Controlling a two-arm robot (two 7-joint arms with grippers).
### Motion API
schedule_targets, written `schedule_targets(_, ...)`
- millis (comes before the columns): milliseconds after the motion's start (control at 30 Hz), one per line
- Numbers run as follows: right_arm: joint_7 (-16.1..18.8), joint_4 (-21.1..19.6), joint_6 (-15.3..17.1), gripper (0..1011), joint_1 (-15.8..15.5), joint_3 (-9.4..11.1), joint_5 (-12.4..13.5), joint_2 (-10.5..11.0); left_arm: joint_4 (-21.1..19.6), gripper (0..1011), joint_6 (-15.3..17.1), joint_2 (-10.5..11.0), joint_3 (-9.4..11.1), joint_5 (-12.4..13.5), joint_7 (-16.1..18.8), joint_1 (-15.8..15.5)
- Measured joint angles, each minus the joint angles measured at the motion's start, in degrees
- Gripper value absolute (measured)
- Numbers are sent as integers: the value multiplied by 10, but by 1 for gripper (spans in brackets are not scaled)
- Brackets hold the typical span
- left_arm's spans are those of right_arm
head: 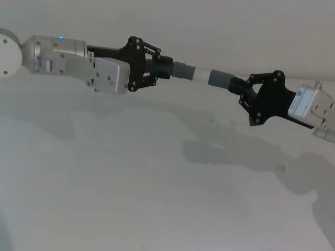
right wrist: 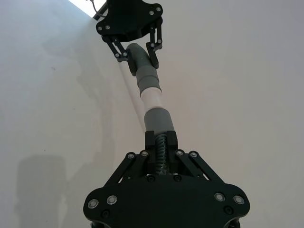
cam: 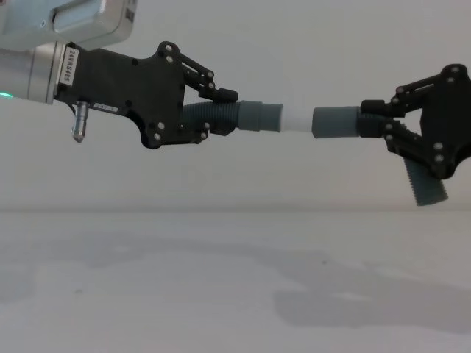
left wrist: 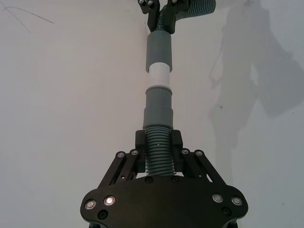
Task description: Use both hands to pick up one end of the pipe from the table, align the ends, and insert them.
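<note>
Both grippers hold the pipe pieces in the air above the white table [head: 131, 188]. My left gripper [head: 157, 68] is shut on the ribbed piece [cam: 221, 116], whose grey collar [head: 183, 70] and white tip [head: 201, 75] point right. My right gripper [head: 242, 88] is shut on the elbow piece just behind its wide socket [head: 220, 79]; its ribbed leg [cam: 425, 187] hangs below. The white tip [cam: 296, 120] reaches the socket mouth [cam: 335, 122], nearly in line. In the left wrist view the tip [left wrist: 158, 75] meets the socket [left wrist: 158, 47]; the right wrist view shows socket [right wrist: 158, 121] and tip [right wrist: 152, 99].
The table's far edge [cam: 235, 211] runs below both arms, with a plain pale wall behind. Arm shadows [head: 235, 154] lie on the table surface under the pipes.
</note>
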Motion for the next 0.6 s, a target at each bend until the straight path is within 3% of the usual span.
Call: schedule_targets(600,1,-5,8,123,2,-3,6,-4,0,302,0,1,0,0,0,0)
